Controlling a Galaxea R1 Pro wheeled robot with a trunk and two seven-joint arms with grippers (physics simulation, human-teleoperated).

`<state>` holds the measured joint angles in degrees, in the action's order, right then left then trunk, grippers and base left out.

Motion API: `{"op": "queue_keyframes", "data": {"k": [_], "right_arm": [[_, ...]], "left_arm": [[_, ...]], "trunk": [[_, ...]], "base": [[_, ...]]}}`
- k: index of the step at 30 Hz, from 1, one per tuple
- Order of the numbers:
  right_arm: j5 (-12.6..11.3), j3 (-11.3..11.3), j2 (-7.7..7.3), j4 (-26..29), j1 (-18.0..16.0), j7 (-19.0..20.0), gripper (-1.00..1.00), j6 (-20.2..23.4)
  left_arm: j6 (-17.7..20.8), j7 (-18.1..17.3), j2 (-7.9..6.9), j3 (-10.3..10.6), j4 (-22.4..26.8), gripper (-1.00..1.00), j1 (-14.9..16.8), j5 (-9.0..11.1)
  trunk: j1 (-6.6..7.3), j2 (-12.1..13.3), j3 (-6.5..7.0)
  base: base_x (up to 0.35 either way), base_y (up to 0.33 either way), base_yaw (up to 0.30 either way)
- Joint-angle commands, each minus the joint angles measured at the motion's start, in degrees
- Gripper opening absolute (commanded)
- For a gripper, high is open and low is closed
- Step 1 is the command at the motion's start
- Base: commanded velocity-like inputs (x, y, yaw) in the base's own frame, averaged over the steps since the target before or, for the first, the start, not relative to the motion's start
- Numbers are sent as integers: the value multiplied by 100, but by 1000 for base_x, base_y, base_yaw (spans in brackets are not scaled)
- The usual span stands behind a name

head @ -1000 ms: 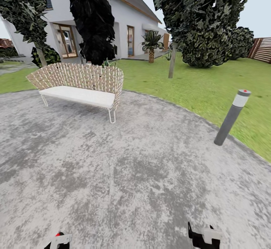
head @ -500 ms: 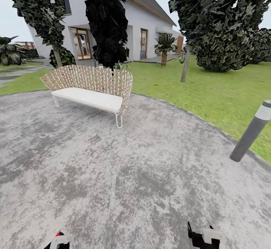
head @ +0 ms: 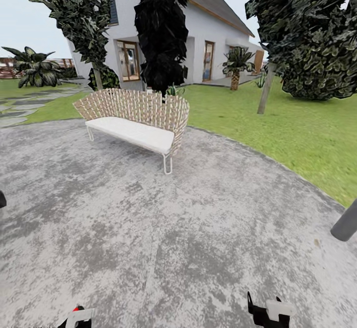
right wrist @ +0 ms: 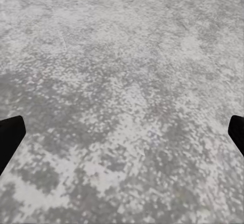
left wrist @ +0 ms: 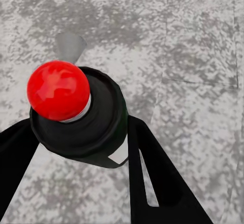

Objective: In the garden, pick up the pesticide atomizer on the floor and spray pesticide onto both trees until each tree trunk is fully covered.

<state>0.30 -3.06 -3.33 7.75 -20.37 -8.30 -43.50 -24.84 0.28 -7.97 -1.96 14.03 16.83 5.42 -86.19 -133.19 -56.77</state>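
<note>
While gripped in the left gripper [left wrist: 81,148], pesticide atomizer [left wrist: 76,115] sits between black jaws closed on its dark body, red knob up, above mottled paving [left wrist: 183,41]. Right gripper [right wrist: 122,132] low over paving, jaws spread wide, holding nothing. Beyond wicker sofa [head: 136,120], two trees [head: 267,87] on grass.

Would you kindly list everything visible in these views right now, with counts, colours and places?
Bench: one, woven beige back, white seat, on the grey paving.
House: one, white, behind the bench.
Smooth-trunked trees: two, dark green, either side of the house.
Black conifer: one, behind the bench.
Palm: one, by the house.
Post: one, grey, at the paving edge.
Atomizer: one, dark with red knob, in the left claw.
Right claw: open, over paving.
</note>
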Motion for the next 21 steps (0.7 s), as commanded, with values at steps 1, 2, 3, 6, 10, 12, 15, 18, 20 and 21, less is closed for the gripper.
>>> {"op": "queue_keyframes", "data": {"k": [1, 2, 3, 6, 10, 12, 15, 18, 20, 21], "right_arm": [[5, -28, 0, -2, -2, 13, 100, -19], [5, -28, -1, -2, -2, 13, 100, -19], [5, -28, 0, -2, -2, 13, 100, -19], [5, -28, 0, -2, -2, 13, 100, -19], [5, -28, -1, -1, -2, 13, 100, -19], [5, -28, 0, -1, -2, 13, 100, -19], [5, -28, 0, -1, -2, 13, 100, -19], [5, -28, -1, -1, -2, 13, 100, -19], [5, -28, -1, -1, -2, 13, 100, -19], [5, -28, -1, -1, -2, 13, 100, -19]], "left_arm": [[-19, -9, -1, 11, -6, -100, 4, 55], [-20, -10, -1, 11, -6, -100, 4, 54], [-20, -7, -2, 11, -6, -100, 4, 53], [-21, -9, 1, 11, -6, -100, 4, 50], [-19, -10, 5, 11, -6, -100, 4, 47], [-18, -8, 5, 11, -6, -100, 4, 47], [-14, -10, 6, 11, -6, -100, 4, 47], [-12, -8, 6, 11, -6, -100, 4, 52], [-12, -8, 6, 11, -6, -100, 4, 53], [-12, -9, 6, 11, -6, -100, 4, 54]], "trunk": [[0, -2, 1], [0, -2, 7], [0, -2, 13], [0, -2, 30], [0, -2, 53], [0, -2, 65], [0, -2, 82], [0, -2, 100], [0, -2, 111], [0, -2, 117]], "base": [[42, -19, 219], [21, -9, 219], [14, -6, 219], [5, -2, 219], [1, 0, 219], [10, 0, 219], [196, 0, 219], [312, 0, 219], [334, 0, 219], [337, 0, 219]]}}
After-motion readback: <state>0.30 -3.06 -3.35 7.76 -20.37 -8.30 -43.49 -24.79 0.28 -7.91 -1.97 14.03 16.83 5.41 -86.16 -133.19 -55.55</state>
